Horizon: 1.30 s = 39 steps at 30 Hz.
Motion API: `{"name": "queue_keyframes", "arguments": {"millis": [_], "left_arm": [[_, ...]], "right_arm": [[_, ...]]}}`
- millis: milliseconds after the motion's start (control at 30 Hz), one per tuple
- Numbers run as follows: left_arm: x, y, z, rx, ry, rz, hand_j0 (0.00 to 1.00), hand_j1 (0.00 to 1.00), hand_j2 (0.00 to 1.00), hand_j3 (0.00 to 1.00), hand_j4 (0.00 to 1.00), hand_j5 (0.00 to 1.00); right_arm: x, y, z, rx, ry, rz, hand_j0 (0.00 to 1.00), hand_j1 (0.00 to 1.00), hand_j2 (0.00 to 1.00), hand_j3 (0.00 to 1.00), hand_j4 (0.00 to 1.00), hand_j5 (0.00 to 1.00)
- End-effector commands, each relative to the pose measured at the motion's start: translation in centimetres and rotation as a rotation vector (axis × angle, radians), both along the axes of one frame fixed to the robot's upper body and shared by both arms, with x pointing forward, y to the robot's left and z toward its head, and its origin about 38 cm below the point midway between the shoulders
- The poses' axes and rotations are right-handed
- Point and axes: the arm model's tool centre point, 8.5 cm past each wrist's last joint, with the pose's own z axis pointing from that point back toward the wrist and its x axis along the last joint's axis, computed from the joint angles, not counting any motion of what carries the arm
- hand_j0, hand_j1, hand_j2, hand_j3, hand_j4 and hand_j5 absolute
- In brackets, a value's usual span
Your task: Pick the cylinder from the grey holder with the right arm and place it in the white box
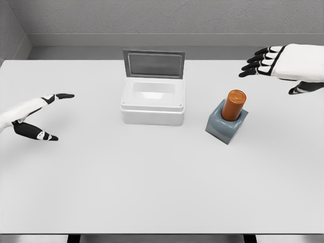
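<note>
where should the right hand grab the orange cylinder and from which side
Grip the orange cylinder around its exposed upper half, just below the cap. Its lower part is sunk in the grey holder, so only the top is free. It stands nearly upright, so the right hand, open and hovering up and to the right, should probably come in from that side, wrap its fingers around the body, and lift straight up.

The cylinder (235, 105) was orange-brown, its holder (226, 125) blue-grey. The box (152, 105) was white with a grey lid (154, 64). The table (152, 177) was plain white. Both hands, left (35, 117) and right (284, 64), were white with black fingertips.
</note>
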Motion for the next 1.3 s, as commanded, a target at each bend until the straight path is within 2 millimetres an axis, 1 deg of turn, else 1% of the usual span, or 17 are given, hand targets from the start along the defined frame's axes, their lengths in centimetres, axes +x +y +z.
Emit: {"name": "queue_keyframes", "arguments": {"millis": [0, 67, 100, 133, 167, 200, 233, 267, 367, 433, 500, 567, 933, 1000, 1100, 1200, 1267], "left_arm": [[-0.3, 0.0, -0.3, 0.012, 0.023, -0.011, 1.00, 1.00, 1.00, 1.00, 1.00, 1.00], [-0.3, 0.0, -0.6, -0.009, 0.031, -0.003, 1.00, 1.00, 1.00, 1.00, 1.00, 1.00], [-0.5, -0.2, -1.0, -0.075, 0.060, 0.011, 1.00, 1.00, 1.00, 1.00, 1.00, 1.00], [-1.1, -0.6, -2.5, -0.170, 0.138, 0.028, 1.00, 1.00, 1.00, 1.00, 1.00, 1.00], [-1.7, -1.1, -3.5, -0.195, 0.182, 0.024, 1.00, 1.00, 1.00, 1.00, 1.00, 1.00], [-1.7, -0.9, -3.6, -0.228, 0.193, 0.042, 1.00, 1.00, 1.00, 1.00, 1.00, 1.00], [-2.3, -0.8, -4.6, -0.307, 0.255, 0.074, 1.00, 1.00, 1.00, 1.00, 1.00, 1.00], [-2.7, 0.3, -4.4, -0.319, 0.281, 0.096, 1.00, 1.00, 1.00, 1.00, 1.00, 1.00], [-1.6, 0.0, -2.9, -0.413, 0.263, 0.111, 1.00, 1.00, 1.00, 1.00, 1.00, 1.00], [-1.6, -0.8, -2.6, -0.402, 0.282, 0.046, 1.00, 1.00, 1.00, 1.00, 1.00, 1.00], [-0.4, -2.3, -1.3, -0.414, 0.255, -0.017, 1.00, 1.00, 1.00, 1.00, 1.00, 1.00], [0.3, -2.5, -0.7, -0.435, 0.224, -0.010, 1.00, 1.00, 1.00, 1.00, 1.00, 1.00], [0.7, -2.0, -1.3, -0.437, 0.227, 0.013, 0.99, 0.99, 0.99, 0.99, 0.99, 0.99], [1.1, -2.0, -1.2, -0.433, 0.221, 0.015, 1.00, 1.00, 1.00, 1.00, 1.00, 1.00], [1.1, -2.1, -1.3, -0.436, 0.221, 0.015, 1.00, 1.00, 1.00, 1.00, 1.00, 1.00], [1.3, -1.6, -1.1, -0.439, 0.215, 0.032, 1.00, 1.00, 1.00, 1.00, 1.00, 1.00], [1.8, -0.6, -0.9, -0.436, 0.205, 0.063, 1.00, 1.00, 1.00, 1.00, 1.00, 1.00]], "right_arm": [[0.0, 0.1, 0.0, 0.005, 0.001, 0.000, 1.00, 1.00, 1.00, 1.00, 1.00, 1.00], [-0.1, 0.3, 0.1, 0.006, -0.002, 0.007, 1.00, 1.00, 1.00, 1.00, 1.00, 1.00], [-0.2, 0.6, 0.1, 0.005, -0.004, 0.018, 1.00, 1.00, 1.00, 1.00, 1.00, 1.00], [-0.2, 1.2, 0.1, 0.016, -0.005, 0.033, 1.00, 1.00, 1.00, 1.00, 1.00, 1.00], [0.0, 1.7, 0.2, 0.026, -0.012, 0.046, 1.00, 1.00, 1.00, 1.00, 1.00, 1.00], [0.1, 2.1, 0.1, 0.033, -0.011, 0.054, 1.00, 1.00, 1.00, 1.00, 1.00, 1.00], [0.1, 2.1, 0.0, 0.033, -0.007, 0.056, 1.00, 1.00, 1.00, 1.00, 1.00, 1.00], [0.1, 2.4, -0.2, 0.037, -0.003, 0.062, 1.00, 1.00, 1.00, 1.00, 1.00, 1.00], [0.1, 3.1, -1.5, 0.032, 0.031, 0.081, 1.00, 1.00, 1.00, 1.00, 1.00, 1.00], [0.1, 3.6, -2.1, 0.032, 0.045, 0.092, 1.00, 1.00, 1.00, 1.00, 1.00, 1.00], [0.2, 3.8, -2.2, 0.034, 0.048, 0.097, 1.00, 1.00, 1.00, 1.00, 1.00, 1.00], [0.1, 4.0, -2.6, 0.030, 0.058, 0.104, 1.00, 1.00, 1.00, 1.00, 1.00, 1.00], [0.3, 4.6, -3.4, 0.000, 0.054, 0.112, 1.00, 1.00, 1.00, 1.00, 1.00, 1.00], [0.4, 5.3, -4.4, -0.020, 0.062, 0.126, 1.00, 1.00, 1.00, 1.00, 1.00, 1.00], [0.4, 5.6, -4.6, -0.027, 0.062, 0.133, 1.00, 1.00, 1.00, 1.00, 1.00, 1.00], [0.4, 6.0, -5.0, -0.028, 0.071, 0.142, 1.00, 1.00, 1.00, 1.00, 1.00, 1.00], [0.5, 6.2, -5.1, -0.024, 0.073, 0.146, 1.00, 1.00, 1.00, 1.00, 1.00, 1.00]]}}
